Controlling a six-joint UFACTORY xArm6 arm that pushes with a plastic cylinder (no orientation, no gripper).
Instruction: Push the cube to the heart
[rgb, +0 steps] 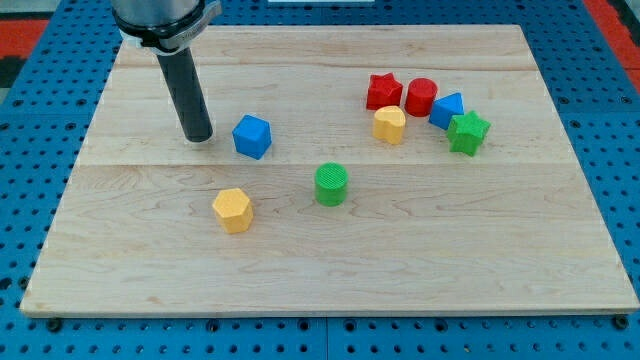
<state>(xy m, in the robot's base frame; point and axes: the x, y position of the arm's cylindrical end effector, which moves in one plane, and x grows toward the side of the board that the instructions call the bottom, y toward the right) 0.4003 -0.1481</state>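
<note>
The arm carried no jaws that could open or close, only a straight dark rod, so it held nothing. The tip (198, 137) rested on the wooden board (330, 270) in the upper-left part of the view, and it touched no block. Just to the tip's right, with a narrow strip of bare wood between them, sat the blue cube (252, 136), turned so one corner faced the view's bottom.

Below the cube and a little to its left, near the middle of the board's left half, lay the yellow hexagonal block (233, 210). To the view's right of that, close to the board's centre, stood the green cylinder (331, 184).

The other blocks were clustered well apart from the cube, toward the view's upper right. The yellow heart (389, 125) sat at the cluster's lower left, just below the red star (383, 92). The red cylinder (421, 96) stood beside the star on its right. Another blue block (447, 109), its shape hard to make out, came next, and the green star (468, 132) pressed close against its lower right.
</note>
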